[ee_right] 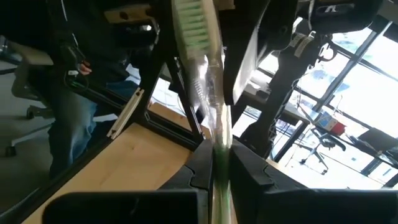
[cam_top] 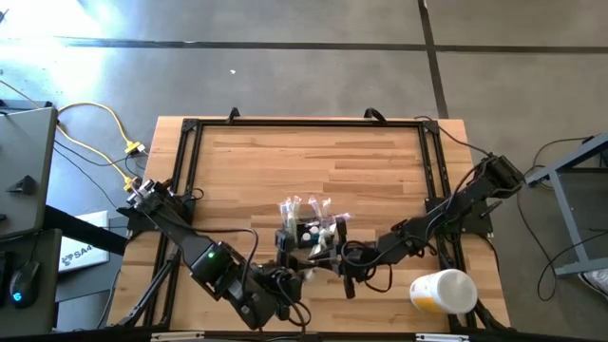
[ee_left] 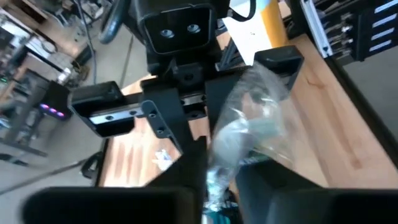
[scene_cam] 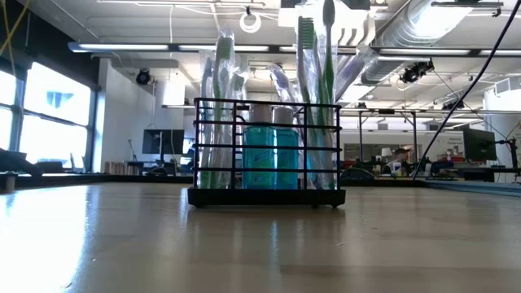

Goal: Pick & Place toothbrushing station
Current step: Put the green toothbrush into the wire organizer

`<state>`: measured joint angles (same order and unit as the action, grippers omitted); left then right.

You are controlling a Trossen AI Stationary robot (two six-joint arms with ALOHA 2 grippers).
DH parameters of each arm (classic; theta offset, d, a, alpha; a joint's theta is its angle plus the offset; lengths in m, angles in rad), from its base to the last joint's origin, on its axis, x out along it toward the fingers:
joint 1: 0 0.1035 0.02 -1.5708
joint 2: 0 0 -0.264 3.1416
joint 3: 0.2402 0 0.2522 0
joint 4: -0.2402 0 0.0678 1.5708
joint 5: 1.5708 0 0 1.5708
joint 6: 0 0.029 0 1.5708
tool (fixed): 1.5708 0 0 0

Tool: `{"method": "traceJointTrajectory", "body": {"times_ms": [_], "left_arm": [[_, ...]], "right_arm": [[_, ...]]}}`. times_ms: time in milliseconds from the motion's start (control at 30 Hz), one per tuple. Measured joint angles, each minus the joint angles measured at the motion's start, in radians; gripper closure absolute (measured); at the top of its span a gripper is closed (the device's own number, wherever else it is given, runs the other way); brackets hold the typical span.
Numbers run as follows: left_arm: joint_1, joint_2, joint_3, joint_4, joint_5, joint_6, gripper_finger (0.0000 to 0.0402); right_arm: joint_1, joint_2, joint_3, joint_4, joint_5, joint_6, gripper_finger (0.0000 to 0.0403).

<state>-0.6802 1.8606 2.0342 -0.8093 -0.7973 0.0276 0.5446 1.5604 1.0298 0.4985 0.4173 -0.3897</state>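
1. Caddy (cam_top: 309, 234) of black wire mesh, upright on the wooden worktop (cam_top: 304, 161), near the middle of its front edge; seen level in the low view (scene_cam: 267, 155) with teal bottles (scene_cam: 272, 156) inside and wrapped toothbrushes (scene_cam: 312, 49) sticking up past the rim.
2. Left gripper (cam_top: 285, 282) high above the worktop, meeting the right gripper; in its wrist view, dark fingers (ee_left: 193, 158) narrow and pressed on a crinkled clear wrapper (ee_left: 245, 124).
3. Right gripper (cam_top: 334, 253) high above the worktop, fingertip to fingertip with the left gripper; fingers (ee_right: 200, 163) pinched tight on the handle of a wrapped toothbrush (ee_right: 202, 56) with a green bristle head, held about level, sticking out ahead of them.
4. White-and-yellow cup (cam_top: 443, 291) lying on its side near the front right corner, well apart from the caddy.
5. Black frame rail (cam_top: 304, 122) around the worktop's edges.
6. Seated person (ee_right: 74, 87) off the table in the right wrist view, beyond the worktop's edge.
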Motion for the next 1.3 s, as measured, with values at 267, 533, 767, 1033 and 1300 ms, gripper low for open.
{"method": "traceJointTrajectory", "body": {"times_ms": [267, 533, 767, 1033, 1300], "left_arm": [[-0.007, 0.0, 0.0, -0.002, -0.006, 0.023, 0.0385], [-0.01, 0.0, 0.0, -0.025, 0.001, -0.03, 0.0393], [-0.077, -0.048, 0.0, -0.192, -0.022, -0.212, 0.0393], [-0.104, -0.093, 0.0, -0.482, -0.175, -0.512, 0.0393], [-0.081, -0.094, 0.0, -0.631, -0.25, -0.725, 0.0394]], "right_arm": [[-0.001, 0.0, 0.001, -0.002, -0.001, 0.026, 0.0341], [0.037, -0.004, 0.001, -0.04, 0.166, 0.029, 0.0243], [0.119, -0.006, 0.001, -0.039, 0.481, -0.044, 0.0148], [0.158, -0.006, 0.001, -0.038, 0.605, -0.116, 0.0117], [0.165, -0.006, 0.001, -0.037, 0.665, -0.106, 0.0117]]}}
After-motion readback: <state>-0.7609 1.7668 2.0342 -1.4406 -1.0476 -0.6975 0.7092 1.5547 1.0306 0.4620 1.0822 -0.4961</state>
